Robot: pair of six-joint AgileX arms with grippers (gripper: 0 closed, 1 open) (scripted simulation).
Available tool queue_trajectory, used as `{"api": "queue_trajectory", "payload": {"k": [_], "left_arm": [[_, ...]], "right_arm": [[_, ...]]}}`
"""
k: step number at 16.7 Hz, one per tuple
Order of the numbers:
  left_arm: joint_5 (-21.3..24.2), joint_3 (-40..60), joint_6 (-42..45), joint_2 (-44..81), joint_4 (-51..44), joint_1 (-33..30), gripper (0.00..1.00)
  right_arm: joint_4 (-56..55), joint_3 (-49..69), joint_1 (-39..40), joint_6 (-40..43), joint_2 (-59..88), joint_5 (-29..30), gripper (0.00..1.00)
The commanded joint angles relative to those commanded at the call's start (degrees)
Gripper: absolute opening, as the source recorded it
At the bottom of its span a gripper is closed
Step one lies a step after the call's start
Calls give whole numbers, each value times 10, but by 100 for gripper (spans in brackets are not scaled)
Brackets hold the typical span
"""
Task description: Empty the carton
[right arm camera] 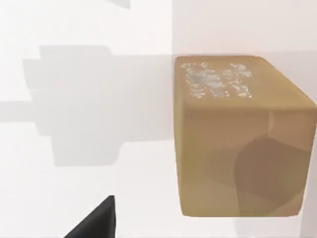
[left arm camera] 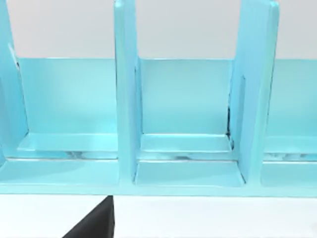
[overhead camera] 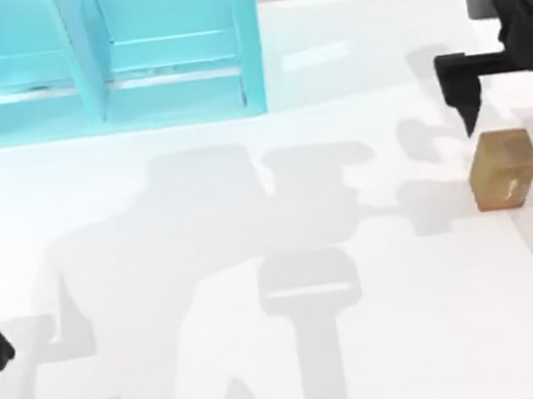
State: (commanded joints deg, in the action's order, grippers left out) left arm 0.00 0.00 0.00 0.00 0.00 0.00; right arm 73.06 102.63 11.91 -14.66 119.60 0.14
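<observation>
A: What does the right wrist camera show?

B: A tan, box-shaped carton (right arm camera: 237, 144) standing on a white table (right arm camera: 89, 198). Pale, silvery flecks mark its upper face, and a darker rounded patch shades its side.

A: Anything around it?

B: Soft grey blocky shadows lie across the table beside the carton. One dark fingertip (right arm camera: 96, 220) of the right gripper pokes in at the picture's edge, apart from the carton
</observation>
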Motion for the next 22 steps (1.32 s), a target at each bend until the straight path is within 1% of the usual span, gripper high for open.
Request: {"api": "queue_trajectory", "payload": {"k": [2, 4, 6, 11, 14, 16, 22], "left_arm": [[0, 0, 0, 0, 0, 0, 100], [0, 0, 0, 0, 0, 0, 100], [0, 0, 0, 0, 0, 0, 100], [0, 0, 0, 0, 0, 0, 100], [0, 0, 0, 0, 0, 0, 100], [0, 0, 0, 0, 0, 0, 100], [0, 0, 0, 0, 0, 0, 100]], "right_arm": [[7, 9, -20, 19, 0, 0, 100], [20, 24, -62, 62, 0, 0, 100], [35, 39, -123, 128, 0, 0, 100], [74, 72, -311, 327, 0, 1, 100], [90, 83, -385, 401, -5, 2, 100], [93, 86, -404, 420, -8, 2, 100], [83, 79, -406, 423, -1, 2, 100]]}}
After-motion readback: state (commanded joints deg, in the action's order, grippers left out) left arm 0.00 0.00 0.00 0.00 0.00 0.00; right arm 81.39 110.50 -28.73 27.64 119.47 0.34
